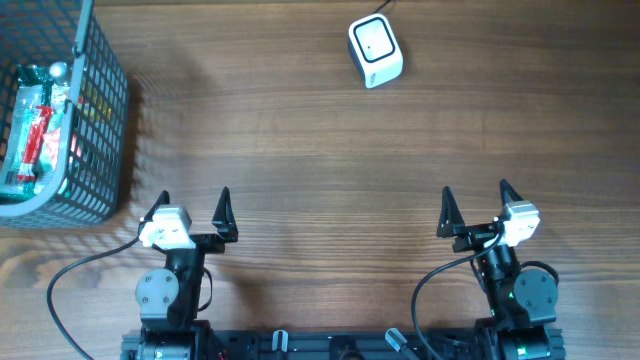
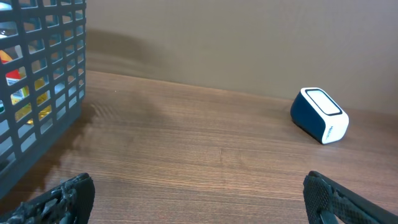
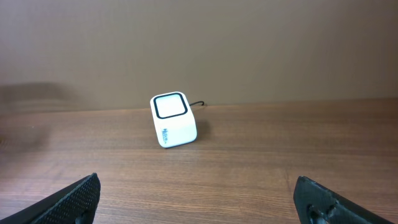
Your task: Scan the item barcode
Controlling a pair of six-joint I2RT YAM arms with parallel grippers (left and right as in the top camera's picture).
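A wooden desk [image 1: 300,150] was seen to fill the overhead view. At its far left corner a dark wire-mesh basket [image 1: 108,100] with a grey rim was placed, partly cut off by the frame's edge.

Along the near edge the two arms were mounted, well apart from each other. The left pincer [image 1: 194,196] was held released, its jaws spread wide and nothing gripped between them; it was positioned just right of the basket's near corner, without contact being shown. The right pincer [image 1: 476,190] was likewise held released and empty, its jaws spread wide over bare wood.

Inside the basket, packaged goods [image 1: 35,135] in red, green and white wrapping were stacked; no barcode could be made out on them.

A small white scanner [image 1: 375,51] with a dark-framed window on top was set at the far side of the desk, right of centre, well apart from both pincers and the basket. A thin dark cable [image 3: 199,103] was seen leading from its back.
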